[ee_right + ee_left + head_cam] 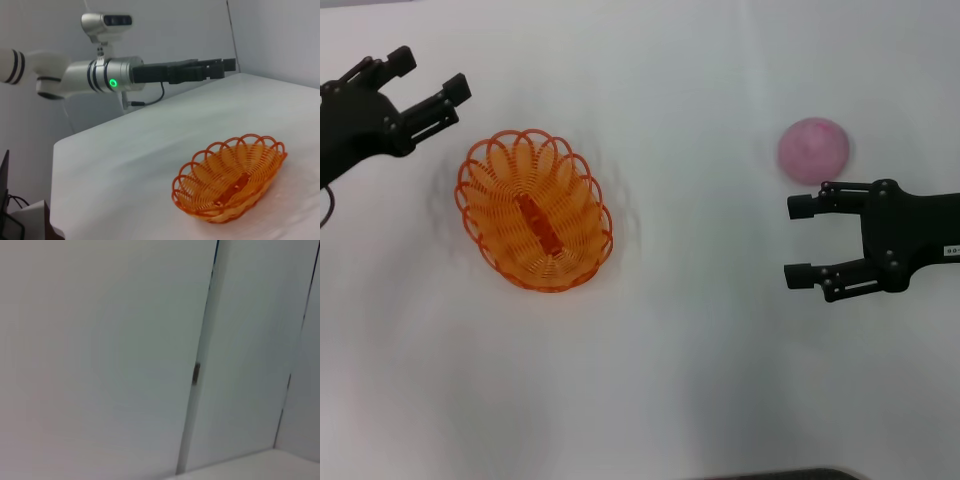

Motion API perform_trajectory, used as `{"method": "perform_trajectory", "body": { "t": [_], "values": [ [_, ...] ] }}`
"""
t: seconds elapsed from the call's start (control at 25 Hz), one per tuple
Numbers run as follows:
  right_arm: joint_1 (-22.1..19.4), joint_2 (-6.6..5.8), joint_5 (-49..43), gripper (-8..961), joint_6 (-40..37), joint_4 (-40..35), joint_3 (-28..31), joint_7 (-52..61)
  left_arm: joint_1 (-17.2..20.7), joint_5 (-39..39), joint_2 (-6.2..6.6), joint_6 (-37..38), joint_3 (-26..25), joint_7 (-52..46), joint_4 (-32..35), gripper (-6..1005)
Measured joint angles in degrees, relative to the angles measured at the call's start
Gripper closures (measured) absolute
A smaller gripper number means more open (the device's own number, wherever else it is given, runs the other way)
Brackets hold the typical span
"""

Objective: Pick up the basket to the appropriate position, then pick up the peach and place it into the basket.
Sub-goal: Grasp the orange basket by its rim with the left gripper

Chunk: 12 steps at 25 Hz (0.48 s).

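The basket, an oval of looped orange plastic with a scalloped rim and a flat strip at its bottom, sits empty on the white table. The first step looks not yet begun: the left gripper, fingers apart, hovers just beside the basket's far-left rim and needs to come down onto it. The matte pink peach lies well right of the basket, with the right gripper open just beside it.
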Motion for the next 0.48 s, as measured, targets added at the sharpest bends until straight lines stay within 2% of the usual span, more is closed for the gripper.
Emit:
{"method": "perform_trajectory", "body": {
  "t": [0.16, 0.48],
  "values": [
    [0.1, 0.10, 0.0, 20, 0.2, 0.0, 0.0, -0.1, 0.4, 2.8, -0.04, -1.6, 4.6, -8.4, 6.8, 159],
    [0.1, 0.27, 0.0, 21, 0.2, 0.0, 0.0, -0.1, -2.9, 18.2, 0.13, -3.8, 10.2, -31.4, 20.2, 161]
  ]
}}
